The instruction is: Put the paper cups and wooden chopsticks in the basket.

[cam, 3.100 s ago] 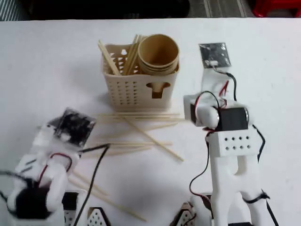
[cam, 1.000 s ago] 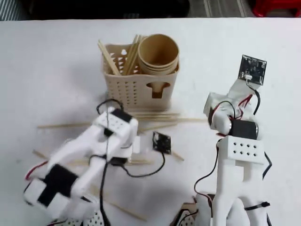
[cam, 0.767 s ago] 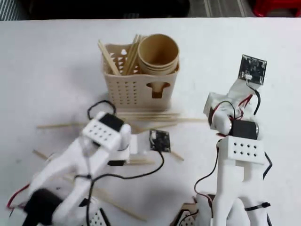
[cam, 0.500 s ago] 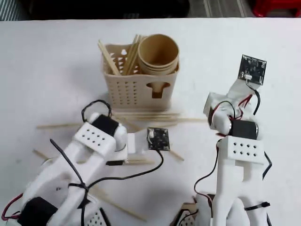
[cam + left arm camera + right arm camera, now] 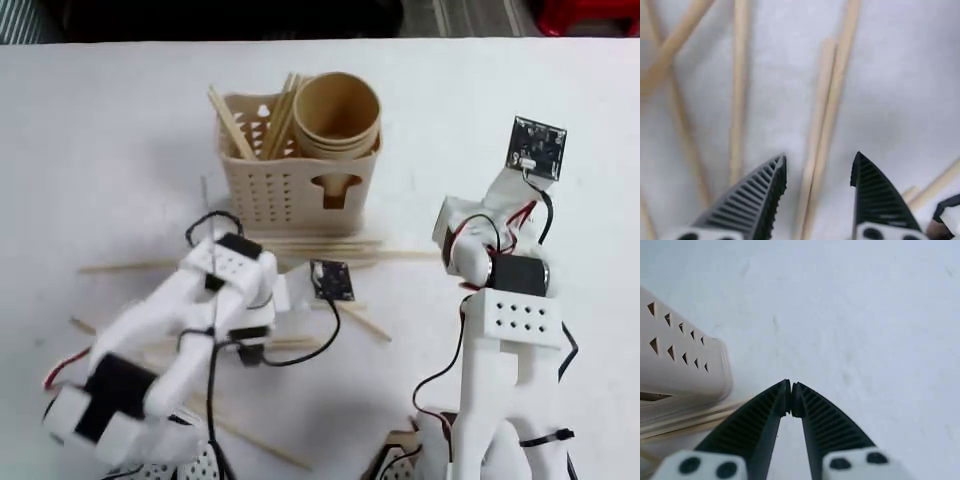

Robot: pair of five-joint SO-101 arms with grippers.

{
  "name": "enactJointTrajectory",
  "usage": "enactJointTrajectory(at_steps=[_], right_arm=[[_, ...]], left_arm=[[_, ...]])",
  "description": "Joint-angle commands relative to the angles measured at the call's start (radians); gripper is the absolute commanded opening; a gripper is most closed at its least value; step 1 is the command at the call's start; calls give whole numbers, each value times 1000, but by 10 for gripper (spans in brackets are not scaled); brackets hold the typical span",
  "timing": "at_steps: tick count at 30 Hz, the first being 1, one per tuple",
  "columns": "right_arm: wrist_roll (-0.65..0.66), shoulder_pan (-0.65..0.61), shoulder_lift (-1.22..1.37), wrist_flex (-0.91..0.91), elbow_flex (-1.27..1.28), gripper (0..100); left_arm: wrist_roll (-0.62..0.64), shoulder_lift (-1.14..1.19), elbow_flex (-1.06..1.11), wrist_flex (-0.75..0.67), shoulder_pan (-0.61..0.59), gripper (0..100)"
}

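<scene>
Left gripper spread wide, low over the table; a pair of wooden chopsticks lies between its jaws, long axis running left to right, just nearer than the basket.

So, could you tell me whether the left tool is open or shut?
Open: the left tool has fingers apart, two chopsticks between them.

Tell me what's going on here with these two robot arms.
The left gripper hangs open over a pair of loose chopsticks on the table, one finger on either side. The right gripper is shut and empty beside the basket, which already holds the paper cups and a few chopsticks. More lie scattered in front.
</scene>
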Motion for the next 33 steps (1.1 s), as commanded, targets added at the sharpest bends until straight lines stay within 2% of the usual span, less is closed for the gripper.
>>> enactJointTrajectory(at_steps=[1,6,11,17,24,29,33], right_arm=[[-8,7,-24,-12,-6,19],[-6,7,-24,-12,-6,19],[-6,7,-25,-12,-6,19],[-5,8,-25,-12,-6,19],[-5,8,-28,-13,-6,19],[-5,8,-30,-13,-6,19],[-3,8,-28,-13,-6,19]], left_arm=[[9,110,-146,52,-5,186],[17,278,-247,120,35,28],[20,351,-322,232,58,22],[109,110,-384,325,58,23],[107,-107,-468,460,53,23],[112,-171,-651,592,50,23],[164,-219,-825,612,50,23]])
